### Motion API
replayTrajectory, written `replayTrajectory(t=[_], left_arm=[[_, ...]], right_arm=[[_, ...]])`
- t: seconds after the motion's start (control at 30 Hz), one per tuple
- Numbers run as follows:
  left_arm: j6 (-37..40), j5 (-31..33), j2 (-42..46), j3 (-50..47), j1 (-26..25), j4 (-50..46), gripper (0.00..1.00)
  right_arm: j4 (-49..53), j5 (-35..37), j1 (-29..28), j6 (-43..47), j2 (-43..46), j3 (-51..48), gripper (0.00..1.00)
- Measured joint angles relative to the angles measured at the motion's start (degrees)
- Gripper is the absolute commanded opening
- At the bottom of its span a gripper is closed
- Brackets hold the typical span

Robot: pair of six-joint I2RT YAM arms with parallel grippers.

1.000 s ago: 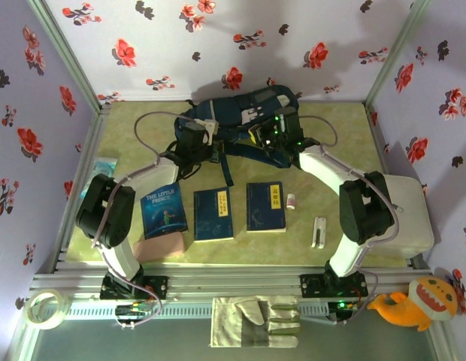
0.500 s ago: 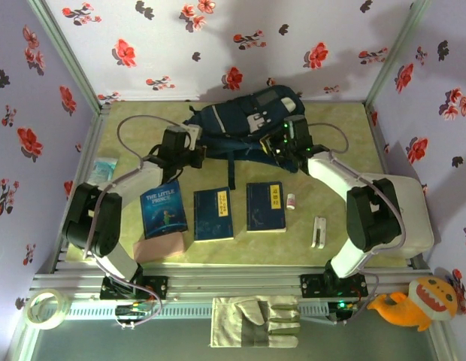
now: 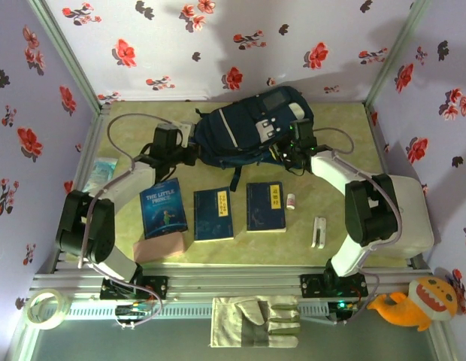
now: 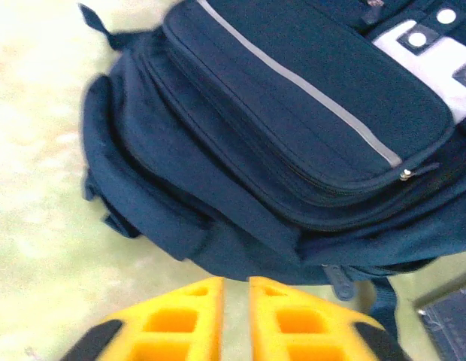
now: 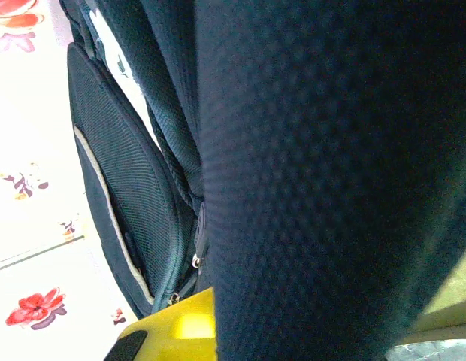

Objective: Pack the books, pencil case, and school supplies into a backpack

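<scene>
Pale blue packet (image 3: 104, 167): far left of the table; not part of your load, so leave it.
Pencil case (image 3: 159, 247): the pink pouch lies flat at the near edge, touching the near end of the Little Prince book (image 3: 164, 208). You can't tell whether it runs under the book.
Books: the Little Prince and two navy books (image 3: 213, 213) (image 3: 265, 206) lie flat in a row, just apart, in front of the bag. None is packed.
Left gripper (image 4: 234, 316): the fingers stand a narrow slit apart with nothing between them, well above bare table just beside the bag's left flank.
Backpack (image 3: 248, 128): at the back middle of the table, striped front pocket facing the left wrist camera. Its zips look shut.
Step in hand: judged to be steadying the bag and getting it open, since nothing is inside yet.
Zip pull (image 4: 404, 174): this one belongs to the front pocket. You'd do better finding the main compartment's pull; spread the left fingers wider before approaching, and pull along the zip line, not upward.
School supplies: the small tube (image 3: 292, 201) and white bar (image 3: 319, 232) lie right of the books, well apart from the bag.
Right gripper (image 3: 293, 148): closed at the bag's right side, apparently clamped on padded mesh fabric. Hold it firm as the anchor while the left works.
</scene>
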State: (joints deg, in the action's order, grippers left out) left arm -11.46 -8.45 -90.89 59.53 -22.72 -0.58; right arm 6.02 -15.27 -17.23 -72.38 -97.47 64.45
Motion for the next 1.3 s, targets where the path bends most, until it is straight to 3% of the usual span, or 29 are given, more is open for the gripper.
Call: replayTrajectory(t=[0.23, 0.73, 0.9, 1.1, 1.3], left_arm=[[-3.04, -6.54, -6.21, 1.03, -3.80, -1.86, 0.43], [-5.22, -12.17, -14.75, 10.38, -4.50, -3.87, 0.48], [-6.29, -11.47, -17.14, 13.11, -4.39, -4.70, 0.41], [-8.11, -9.92, -18.32, 13.92, -4.00, -5.16, 0.22], [-8.33, -8.44, -18.38, 13.92, -3.63, -5.40, 0.14]], right_arm=[[-0.11, -0.92, 0.00, 0.00, 0.07, 1.16, 0.02], [-1.57, -3.04, 0.00, -0.22, 2.25, 2.80, 0.02], [-1.66, -3.21, 0.00, -0.22, 2.25, 2.80, 0.02], [-1.68, -3.30, 0.00, -0.22, 2.25, 2.80, 0.02], [-1.81, -3.43, 0.07, -0.24, 2.32, 2.80, 0.02]])
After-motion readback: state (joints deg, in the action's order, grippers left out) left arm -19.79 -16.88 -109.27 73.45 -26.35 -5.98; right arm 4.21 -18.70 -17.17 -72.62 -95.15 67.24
